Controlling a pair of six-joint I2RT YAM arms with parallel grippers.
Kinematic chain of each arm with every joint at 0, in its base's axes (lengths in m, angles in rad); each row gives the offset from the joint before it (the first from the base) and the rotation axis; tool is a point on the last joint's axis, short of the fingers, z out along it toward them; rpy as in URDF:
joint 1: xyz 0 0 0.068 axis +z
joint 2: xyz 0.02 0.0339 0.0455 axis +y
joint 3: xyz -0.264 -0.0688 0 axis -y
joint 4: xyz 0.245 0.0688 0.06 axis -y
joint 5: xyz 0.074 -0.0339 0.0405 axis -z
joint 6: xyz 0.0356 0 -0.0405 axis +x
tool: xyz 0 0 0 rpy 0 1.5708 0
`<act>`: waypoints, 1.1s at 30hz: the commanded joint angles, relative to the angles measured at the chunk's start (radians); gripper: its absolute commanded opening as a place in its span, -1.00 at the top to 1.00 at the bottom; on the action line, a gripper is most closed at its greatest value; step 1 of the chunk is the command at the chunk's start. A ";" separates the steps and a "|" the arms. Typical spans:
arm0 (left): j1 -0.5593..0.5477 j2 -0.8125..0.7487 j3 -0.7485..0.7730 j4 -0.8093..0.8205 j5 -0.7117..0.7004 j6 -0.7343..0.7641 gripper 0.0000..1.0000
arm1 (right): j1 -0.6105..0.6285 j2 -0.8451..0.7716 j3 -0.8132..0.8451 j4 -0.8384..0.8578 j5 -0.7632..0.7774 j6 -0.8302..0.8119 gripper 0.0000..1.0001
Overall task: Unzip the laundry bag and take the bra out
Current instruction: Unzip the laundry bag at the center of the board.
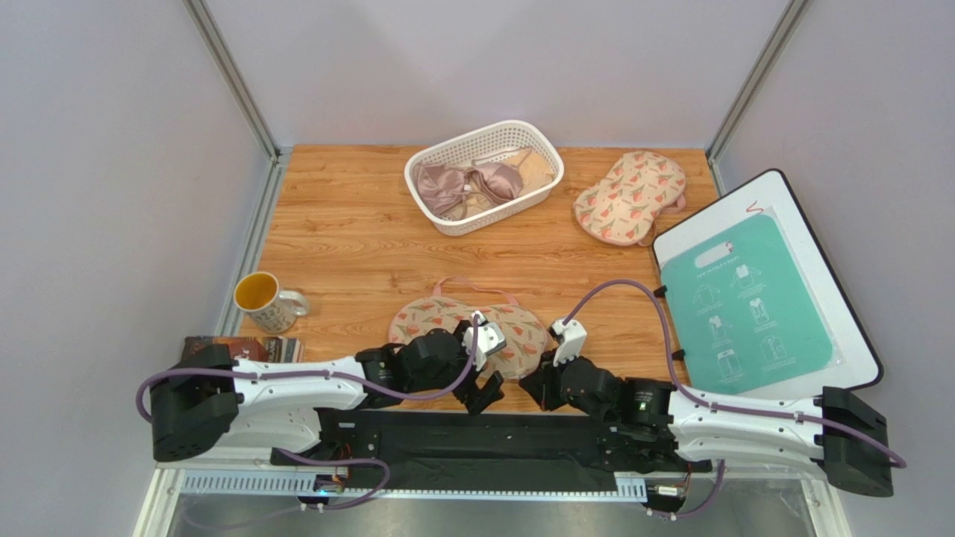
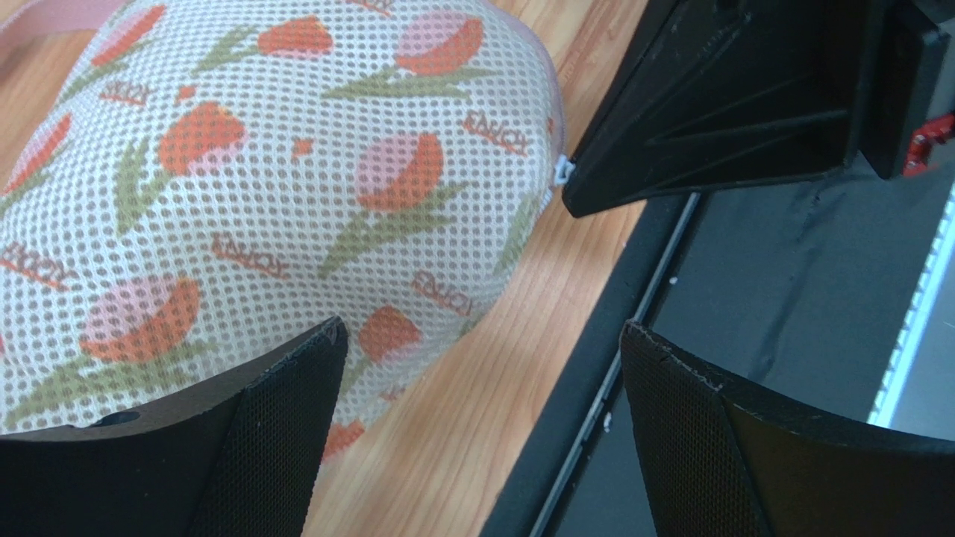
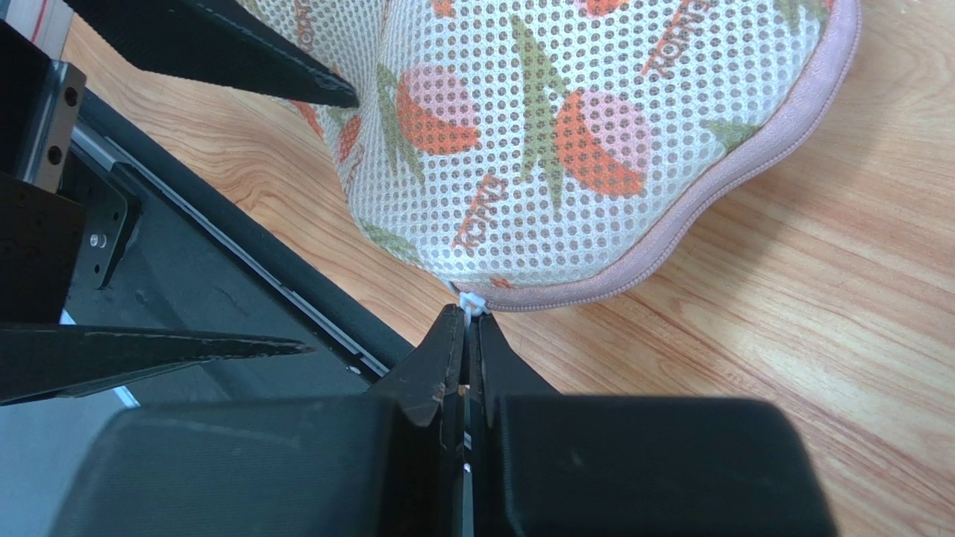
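Note:
The laundry bag (image 1: 432,321) lies flat on the wooden table just ahead of both arms, its pink zip edging closed as far as I can see. It partly fills the left wrist view (image 2: 280,168) and the right wrist view (image 3: 561,123). My right gripper (image 3: 467,322) is shut on the small white zip pull (image 3: 472,302) at the bag's near edge; it also shows in the top view (image 1: 540,387). My left gripper (image 2: 482,330) is open and empty, over the bag's near corner and table edge (image 1: 485,388). The mustard-yellow bra is hidden.
A white basket (image 1: 453,216) at the back holds a mauve-pink satin bra (image 1: 448,185) and a pale beige one. A second flowered bag (image 1: 630,196) lies back right. A teal folding board (image 1: 762,291) is at right, a white mug (image 1: 260,298) at left.

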 commanded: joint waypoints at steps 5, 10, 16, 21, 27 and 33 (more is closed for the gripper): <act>-0.028 0.094 0.089 0.101 -0.082 0.084 -0.92 | -0.007 -0.022 0.022 0.066 -0.032 0.016 1.00; -0.040 0.171 0.124 0.104 -0.105 0.075 -0.46 | -0.010 -0.034 0.023 0.066 -0.043 0.011 1.00; -0.066 0.231 0.144 0.098 -0.156 0.055 0.61 | -0.018 -0.029 0.026 0.066 -0.061 0.010 1.00; -0.078 0.251 0.144 0.081 -0.177 0.052 1.00 | -0.022 -0.023 0.029 0.054 -0.067 0.026 1.00; -0.090 0.210 0.097 0.077 -0.217 0.084 1.00 | -0.056 -0.034 0.040 0.000 -0.073 0.036 1.00; -0.098 0.130 0.022 0.066 -0.248 0.098 1.00 | -0.120 -0.082 0.042 -0.050 -0.116 0.025 1.00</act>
